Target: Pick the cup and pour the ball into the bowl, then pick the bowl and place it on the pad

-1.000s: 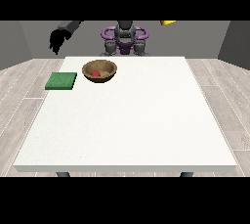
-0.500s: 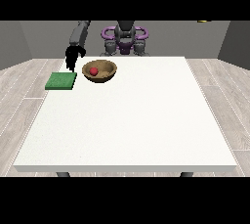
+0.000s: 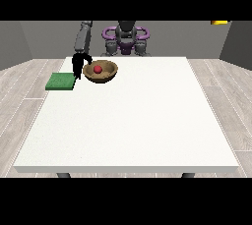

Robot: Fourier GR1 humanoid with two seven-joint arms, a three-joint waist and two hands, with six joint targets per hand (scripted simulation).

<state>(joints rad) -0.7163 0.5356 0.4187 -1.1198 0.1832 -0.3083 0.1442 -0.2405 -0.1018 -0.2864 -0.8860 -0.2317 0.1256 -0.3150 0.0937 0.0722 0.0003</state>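
A brown bowl [image 3: 100, 71] stands at the table's far left with a red ball [image 3: 98, 69] inside it. Left of the bowl a flat green pad [image 3: 61, 81] lies on the table. The black hand at the view's left [image 3: 78, 65] hangs between pad and bowl, right by the bowl's left rim, open with its fingers pointing down. Whether it touches the rim I cannot tell. A small yellow thing [image 3: 220, 22], possibly the cup, shows at the top right, off the table. No hand shows at the view's right.
The white table [image 3: 133, 126] stretches wide towards the camera. The robot's torso with purple rings [image 3: 126, 36] stands behind the far edge. Wooden floor surrounds the table.
The hand at the view's left came down from a raised spot at the far left to the bowl's left rim. The yellow thing drifted rightward along the top.
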